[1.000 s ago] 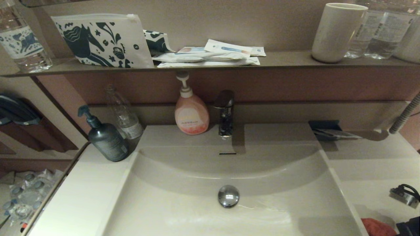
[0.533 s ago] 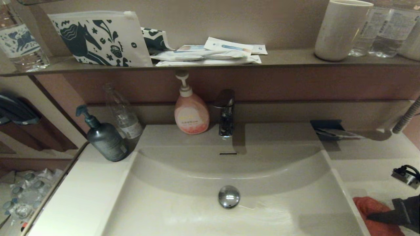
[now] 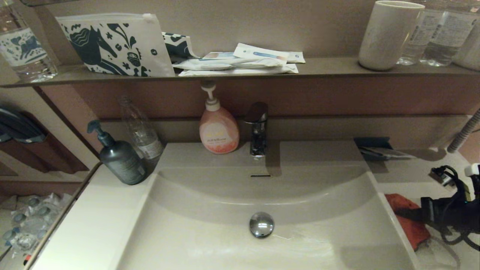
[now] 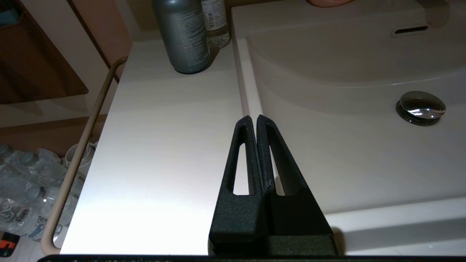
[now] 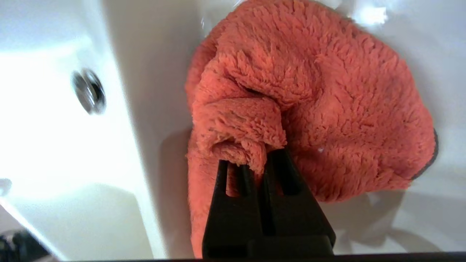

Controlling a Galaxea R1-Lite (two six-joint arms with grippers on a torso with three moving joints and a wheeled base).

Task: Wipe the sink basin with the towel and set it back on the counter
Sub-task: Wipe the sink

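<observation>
The red-orange towel (image 3: 410,227) sits bunched on the counter (image 3: 412,187), just right of the sink basin (image 3: 210,240). My right gripper (image 3: 399,213) reaches in from the right and is shut on a fold of the towel (image 5: 327,109). The pinched fold bulges over the right gripper's (image 5: 255,160) tips. The chrome drain plug (image 3: 261,224) and overflow slot (image 3: 260,175) show in the bare basin. My left gripper (image 4: 253,118) is shut on nothing. It hangs over the basin's left rim, out of the head view.
A grey pump bottle (image 3: 120,157) and a clear bottle (image 3: 140,129) stand at the back left. Pink soap (image 3: 218,129) and the faucet (image 3: 257,127) are behind the basin. A dark blue packet (image 3: 375,148) lies at the back right. The brown shelf (image 3: 326,69) overhead carries a cup (image 3: 386,35).
My right gripper and the towel have moved from the near right corner farther back along the counter beside the basin's rim. The left arm has not moved.
</observation>
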